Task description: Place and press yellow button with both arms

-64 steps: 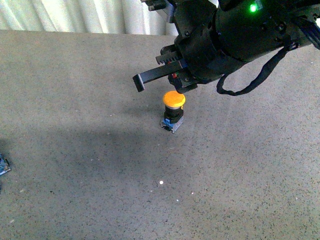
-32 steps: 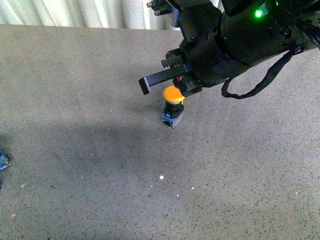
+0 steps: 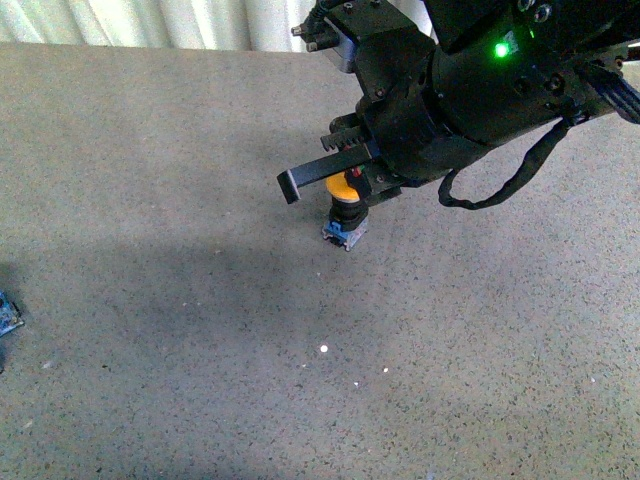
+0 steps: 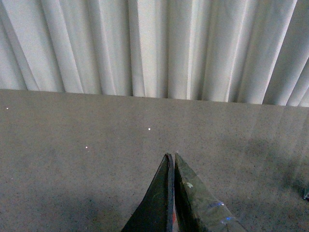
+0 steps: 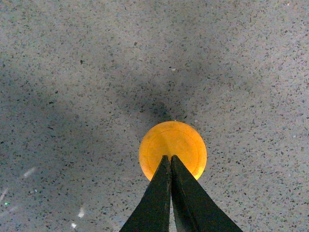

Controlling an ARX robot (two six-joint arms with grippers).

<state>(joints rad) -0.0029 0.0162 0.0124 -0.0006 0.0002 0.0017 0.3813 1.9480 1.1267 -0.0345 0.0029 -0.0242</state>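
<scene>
The yellow button (image 3: pixel 338 186) stands upright on the grey speckled table, its blue and grey base (image 3: pixel 344 231) below the cap. My right gripper (image 3: pixel 355 183) is shut and points down onto the cap, hiding part of it. In the right wrist view the shut fingertips (image 5: pixel 170 157) lie over the middle of the round yellow cap (image 5: pixel 172 145); I cannot tell whether they touch it. My left gripper (image 4: pixel 172 155) is shut and empty over bare table, facing the white curtain. The left arm is out of the front view.
A small blue scrap (image 3: pixel 6 315) lies at the table's left edge. A black bar (image 3: pixel 310 173) sticks out sideways from the right gripper. A white pleated curtain (image 4: pixel 154 48) hangs behind the table. A black cable loop (image 3: pixel 500 185) hangs from the right arm.
The right arm has come down over the button. Its shut fingers now cover more of the yellow cap. The button stands in the same spot.
</scene>
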